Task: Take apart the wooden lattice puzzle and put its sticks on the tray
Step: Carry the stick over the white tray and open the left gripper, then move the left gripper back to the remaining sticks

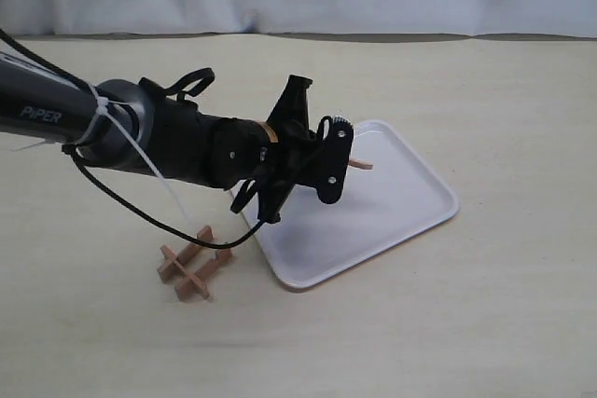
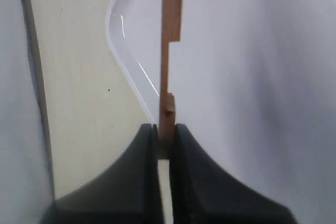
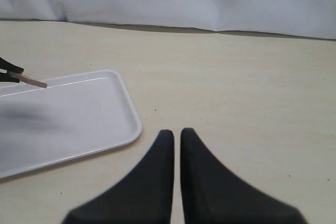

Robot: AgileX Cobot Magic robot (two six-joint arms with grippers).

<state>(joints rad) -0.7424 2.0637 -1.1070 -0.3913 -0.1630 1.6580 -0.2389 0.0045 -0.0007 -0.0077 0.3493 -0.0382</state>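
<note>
Nearest the camera, at the near left of the tabletop [image 1: 485, 323]: the puzzle [image 1: 193, 264], a small reddish-brown wooden grid. Flat notched sticks slotted into one another, standing on edge on the surface. Much smaller than the tray [image 1: 410, 216] and just beside its near-left edge, not touching it.

Further right, the tray itself: white, rectangular, with rounded corners and a low rim, turned at a slant.

Over the tray's far-left part, the left pincer [image 2: 167, 132], clamped tight on one end of a single stick [image 2: 170, 24]. Same reddish-brown wood, seen edge-on from the wrist, thin and straight, with square notches cut into one side. Free end pointing right, out over the white surface. Hard to tell whether raised clear of the tray.

Well away from the tray, over bare tabletop: the right pincer [image 3: 177, 134], fingers drawn together with only a sliver between them.
</note>
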